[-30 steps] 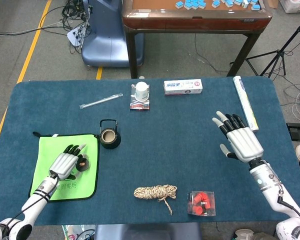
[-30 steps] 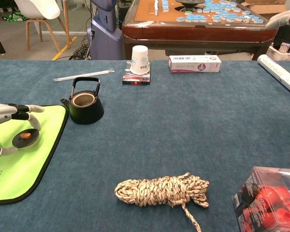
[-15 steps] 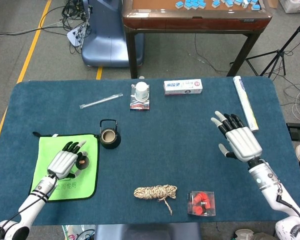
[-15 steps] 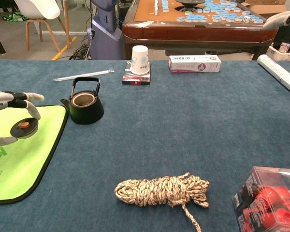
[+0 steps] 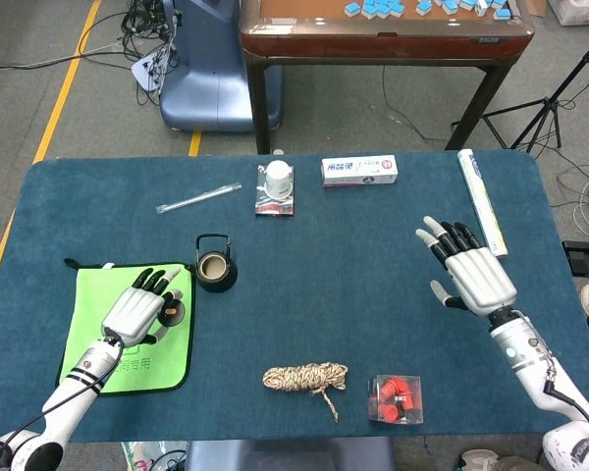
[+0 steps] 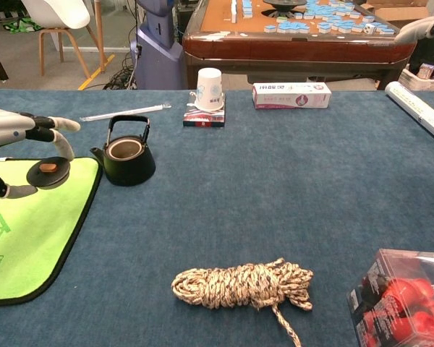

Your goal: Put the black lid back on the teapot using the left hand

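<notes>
The black teapot stands open-topped on the blue table, handle upright, just right of the green mat. My left hand holds the black lid with its brown knob between thumb and finger, lifted above the mat's right edge, left of the teapot. My right hand hovers open over the right side of the table, fingers spread, holding nothing.
A green mat lies at the left. A rope coil and a box of red pieces sit near the front. A paper cup, toothpaste box, straw and roll lie further back.
My left hand has lifted the lid off the green mat and carried it up and right toward the teapot. The right hand has stayed put.
</notes>
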Tool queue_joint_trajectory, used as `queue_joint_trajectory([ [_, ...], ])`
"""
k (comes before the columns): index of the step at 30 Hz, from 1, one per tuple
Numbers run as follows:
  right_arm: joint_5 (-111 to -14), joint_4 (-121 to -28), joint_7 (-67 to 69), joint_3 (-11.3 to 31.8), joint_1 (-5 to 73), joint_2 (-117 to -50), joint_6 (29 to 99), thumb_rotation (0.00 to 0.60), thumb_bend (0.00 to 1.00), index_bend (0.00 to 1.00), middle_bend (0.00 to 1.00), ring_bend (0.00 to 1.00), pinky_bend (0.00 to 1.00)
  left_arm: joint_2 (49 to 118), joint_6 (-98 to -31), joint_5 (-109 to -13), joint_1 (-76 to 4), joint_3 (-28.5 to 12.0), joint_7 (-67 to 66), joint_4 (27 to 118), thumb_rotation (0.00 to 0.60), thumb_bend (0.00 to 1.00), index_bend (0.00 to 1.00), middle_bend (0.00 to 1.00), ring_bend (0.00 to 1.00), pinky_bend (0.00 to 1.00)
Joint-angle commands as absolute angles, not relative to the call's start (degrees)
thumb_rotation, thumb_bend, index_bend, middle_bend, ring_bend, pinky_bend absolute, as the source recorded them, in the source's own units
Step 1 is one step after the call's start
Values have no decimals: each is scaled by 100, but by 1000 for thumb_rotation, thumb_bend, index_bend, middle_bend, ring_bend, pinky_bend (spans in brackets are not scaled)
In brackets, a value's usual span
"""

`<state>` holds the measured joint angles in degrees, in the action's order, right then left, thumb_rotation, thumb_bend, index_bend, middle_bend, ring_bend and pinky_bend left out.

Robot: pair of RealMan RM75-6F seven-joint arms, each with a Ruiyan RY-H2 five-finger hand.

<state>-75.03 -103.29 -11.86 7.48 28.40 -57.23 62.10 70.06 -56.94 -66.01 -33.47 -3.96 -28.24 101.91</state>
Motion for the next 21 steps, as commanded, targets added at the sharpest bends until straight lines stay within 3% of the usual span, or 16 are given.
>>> queue_joint_trajectory([
  [1,-7534,-10295,-1129,742,2824,-5722,6222,600,411,4,0,0,0,6922,-5747,-6467,-3418,-429,-3005,10391,600,331,331,0,0,0],
  [11,-7534,-10276,-1044,752,2807,-5691,6219,600,411,5,0,0,0,6656,-5482,-5971,-3752,-559,-3166,10915,600,331,331,0,0,0],
  [21,-7460,-10302,-1103,802,2852,-5687,6180,600,412,5,0,0,0,6819,-5313,-5551,-4237,-674,-3435,10959,600,331,331,0,0,0],
])
